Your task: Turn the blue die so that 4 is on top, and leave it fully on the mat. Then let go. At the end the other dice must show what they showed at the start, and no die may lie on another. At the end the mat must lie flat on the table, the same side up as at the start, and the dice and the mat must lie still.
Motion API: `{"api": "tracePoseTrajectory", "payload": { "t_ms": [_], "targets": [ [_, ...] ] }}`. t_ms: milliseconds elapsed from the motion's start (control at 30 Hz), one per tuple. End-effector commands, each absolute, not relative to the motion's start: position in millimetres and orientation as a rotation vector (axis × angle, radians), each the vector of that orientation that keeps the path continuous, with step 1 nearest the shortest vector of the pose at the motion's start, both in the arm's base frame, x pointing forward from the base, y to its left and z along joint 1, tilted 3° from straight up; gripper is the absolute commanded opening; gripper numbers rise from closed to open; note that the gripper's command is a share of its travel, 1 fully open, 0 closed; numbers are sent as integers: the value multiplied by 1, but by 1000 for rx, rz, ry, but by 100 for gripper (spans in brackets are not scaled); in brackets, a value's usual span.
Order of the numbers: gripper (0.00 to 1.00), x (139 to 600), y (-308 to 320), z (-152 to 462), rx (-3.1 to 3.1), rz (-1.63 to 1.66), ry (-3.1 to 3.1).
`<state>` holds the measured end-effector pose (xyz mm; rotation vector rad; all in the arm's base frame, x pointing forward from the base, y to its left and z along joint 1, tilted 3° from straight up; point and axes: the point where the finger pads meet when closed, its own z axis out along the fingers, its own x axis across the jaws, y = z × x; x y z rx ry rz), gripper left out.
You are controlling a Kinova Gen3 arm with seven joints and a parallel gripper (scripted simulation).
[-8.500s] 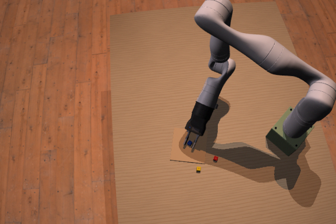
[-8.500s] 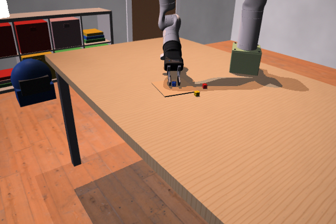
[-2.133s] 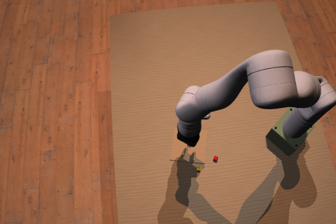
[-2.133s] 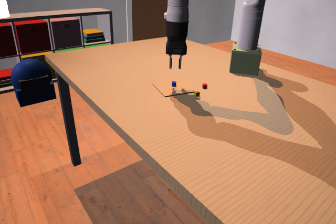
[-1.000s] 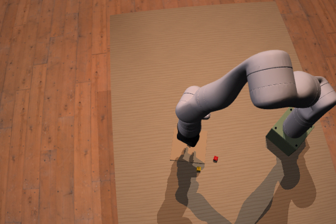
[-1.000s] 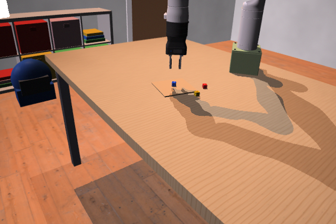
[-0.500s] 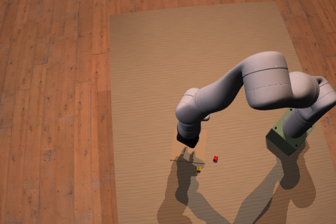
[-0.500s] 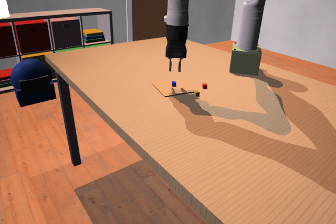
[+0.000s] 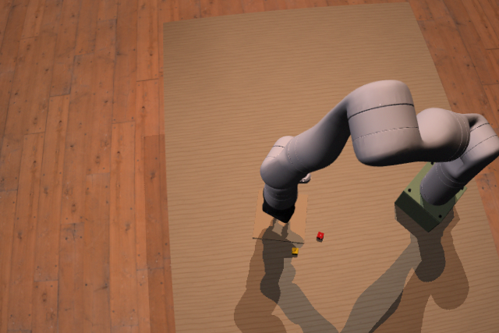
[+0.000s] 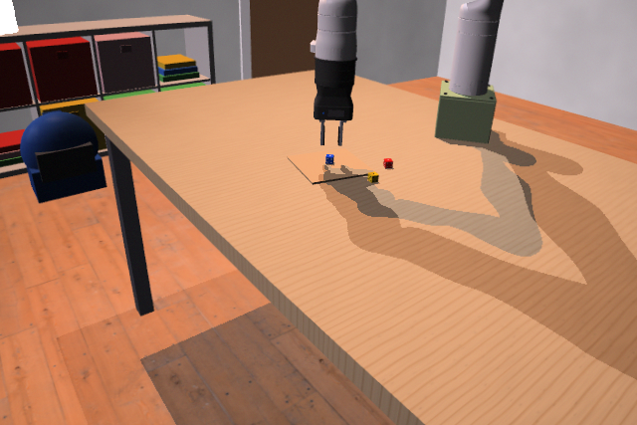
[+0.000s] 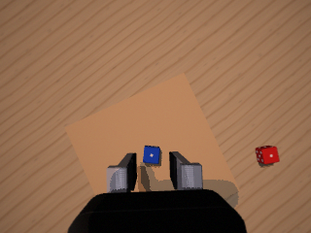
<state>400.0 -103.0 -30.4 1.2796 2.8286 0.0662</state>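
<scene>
The blue die [image 10: 329, 158] lies on the thin tan mat [image 10: 329, 166], one white pip showing on its top face in the wrist view [image 11: 152, 154]. My gripper [image 10: 330, 141] hangs open and empty straight above the die, well clear of it; the die shows between my two fingers from above. In the top view the arm's wrist [image 9: 278, 210] hides the blue die, and only part of the mat [image 9: 298, 222] shows.
A red die [image 10: 388, 163] lies on the table right of the mat, also in the wrist view [image 11: 267, 155] and in the top view [image 9: 320, 235]. A yellow die [image 10: 372, 177] [image 9: 295, 251] sits at the mat's near right corner. The arm's green base block [image 10: 465, 112] stands to the right.
</scene>
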Motion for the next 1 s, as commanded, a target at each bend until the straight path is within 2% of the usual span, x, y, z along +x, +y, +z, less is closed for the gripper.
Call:
{"api": "tracePoseTrajectory", "payload": {
  "t_ms": [0,967],
  "targets": [
    [64,399,-104,-35,1285,64,2830],
    [64,400,-104,-50,1285,64,2830]
  ]
}}
